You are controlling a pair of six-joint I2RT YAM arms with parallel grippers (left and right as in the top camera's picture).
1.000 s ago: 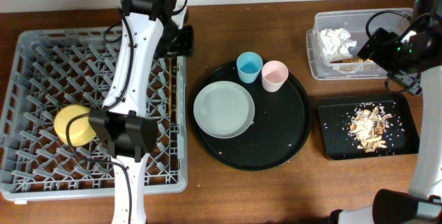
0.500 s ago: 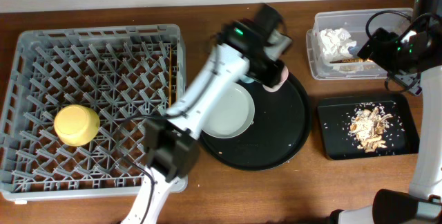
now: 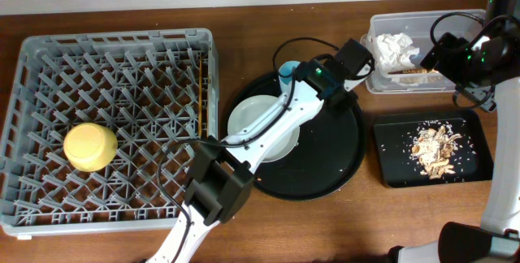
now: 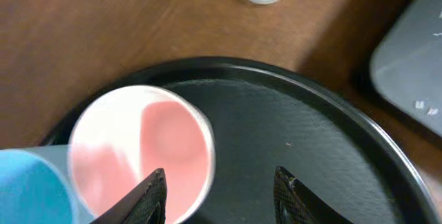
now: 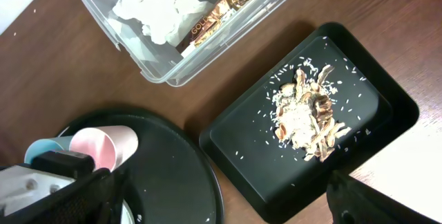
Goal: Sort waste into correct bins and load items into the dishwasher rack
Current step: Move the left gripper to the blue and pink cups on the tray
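The left hand [image 4: 217, 182] hovers over the pink cup [image 4: 141, 155] on the round tray [image 3: 341, 157], released. One finger is above the cup's mouth and the other is outside its rim. The blue cup [image 3: 286, 71] touches the pink one, and the plate [image 3: 256, 121] lies beside them.

In the rack [image 3: 49, 52] sit the bowl [image 3: 89, 147] and the chopsticks [image 3: 200, 92].

The right hand [image 5: 221, 182] is spread wide and empty near the tub [image 3: 374, 76], which holds napkins [image 3: 394, 48] and the wrapper [image 5: 217, 16]. Scraps [image 3: 435, 149] lie in the black tray [image 3: 390, 133].
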